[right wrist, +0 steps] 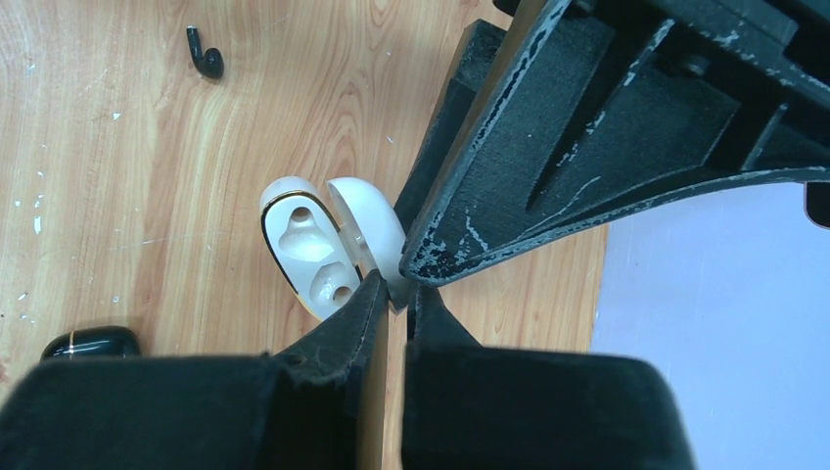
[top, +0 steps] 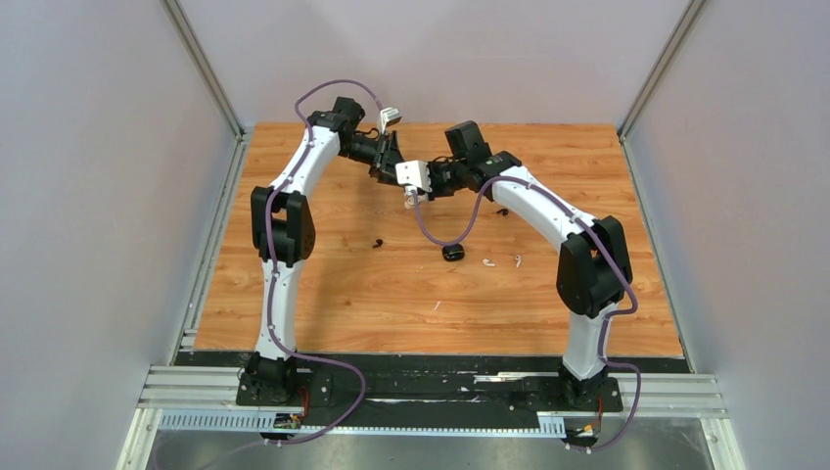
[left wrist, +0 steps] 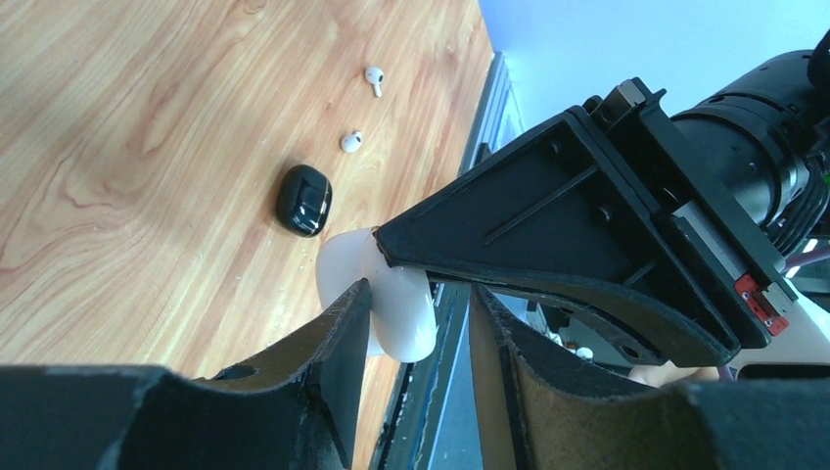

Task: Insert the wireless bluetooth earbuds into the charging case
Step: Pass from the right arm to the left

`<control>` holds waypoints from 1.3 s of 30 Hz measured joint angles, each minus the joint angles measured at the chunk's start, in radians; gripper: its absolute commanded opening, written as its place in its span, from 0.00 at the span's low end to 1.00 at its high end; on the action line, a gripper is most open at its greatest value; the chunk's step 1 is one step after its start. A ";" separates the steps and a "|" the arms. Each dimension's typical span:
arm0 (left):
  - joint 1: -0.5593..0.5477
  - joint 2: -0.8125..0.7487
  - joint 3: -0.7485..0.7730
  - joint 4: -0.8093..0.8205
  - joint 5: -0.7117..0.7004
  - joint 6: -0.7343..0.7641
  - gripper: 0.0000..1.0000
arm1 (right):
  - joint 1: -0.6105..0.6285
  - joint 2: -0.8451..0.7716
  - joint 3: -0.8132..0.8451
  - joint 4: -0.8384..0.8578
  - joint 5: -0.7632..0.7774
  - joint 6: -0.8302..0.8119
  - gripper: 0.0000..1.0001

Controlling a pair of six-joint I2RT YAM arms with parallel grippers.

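The white charging case (right wrist: 308,250) is held open above the table, its two sockets empty and its lid (right wrist: 367,225) swung back. My right gripper (right wrist: 396,286) is shut on the end of the case's lid. My left gripper (left wrist: 421,289) is open around the case (left wrist: 391,318): one finger touches it and the other stands apart. In the top view both grippers, left (top: 391,164) and right (top: 415,196), meet at the back middle. Two white earbuds (top: 487,261) (top: 518,260) and two black earbuds (top: 377,243) lie on the table. The black earbuds lie apart from each other.
A closed black case (top: 452,253) lies on the wooden table (top: 323,304) just left of the white earbuds; it also shows in the left wrist view (left wrist: 302,200) and the right wrist view (right wrist: 90,343). Grey walls enclose the table on three sides.
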 measured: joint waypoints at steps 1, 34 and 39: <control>0.000 0.000 0.000 0.000 -0.003 0.000 0.47 | 0.002 0.000 0.000 0.003 0.004 0.005 0.00; 0.001 0.009 -0.005 0.011 -0.008 -0.006 0.13 | 0.009 0.000 0.001 0.068 0.052 0.039 0.15; 0.001 0.014 -0.007 0.020 0.008 -0.006 0.00 | 0.008 0.000 0.001 0.079 0.060 0.055 0.31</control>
